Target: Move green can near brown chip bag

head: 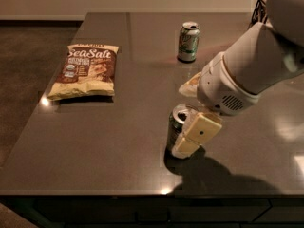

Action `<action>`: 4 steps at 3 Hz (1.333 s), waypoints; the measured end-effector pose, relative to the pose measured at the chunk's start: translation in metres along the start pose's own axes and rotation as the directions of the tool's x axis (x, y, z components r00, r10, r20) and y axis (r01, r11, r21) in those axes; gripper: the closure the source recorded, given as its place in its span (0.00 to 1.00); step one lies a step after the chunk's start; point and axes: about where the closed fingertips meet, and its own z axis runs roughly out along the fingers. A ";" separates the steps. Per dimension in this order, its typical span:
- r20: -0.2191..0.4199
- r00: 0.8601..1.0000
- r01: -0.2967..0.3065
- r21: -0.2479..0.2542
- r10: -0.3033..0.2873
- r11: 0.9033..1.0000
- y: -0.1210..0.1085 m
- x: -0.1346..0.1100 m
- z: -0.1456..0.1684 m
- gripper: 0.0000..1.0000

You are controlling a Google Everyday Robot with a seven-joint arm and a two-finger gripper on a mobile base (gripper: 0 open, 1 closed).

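Green can [173,132] stands just beside the hand's [184,119] near finger — hand spread, unclamped

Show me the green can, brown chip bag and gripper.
green can [174,133]: camera view, left side of dark body.
brown chip bag [86,70]: camera view, printed front.
gripper [182,119]: camera view, midway between fingertips, at the can.

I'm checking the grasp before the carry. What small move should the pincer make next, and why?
Probably ease the pincer slightly further around the green can, centring it between the fingers. One finger overlaps the can's near right side; the other shows apart behind it, so nothing looks gripped yet. The brown chip bag lies far to the left in view.
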 end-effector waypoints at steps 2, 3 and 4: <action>0.017 1.000 0.002 -0.010 -0.002 1.000 -0.003 -0.005 -0.003 0.64; 0.031 1.000 0.000 -0.006 0.000 1.000 -0.016 -0.020 -0.012 0.87; 0.066 0.998 -0.015 0.005 0.015 1.000 -0.039 -0.052 -0.017 1.00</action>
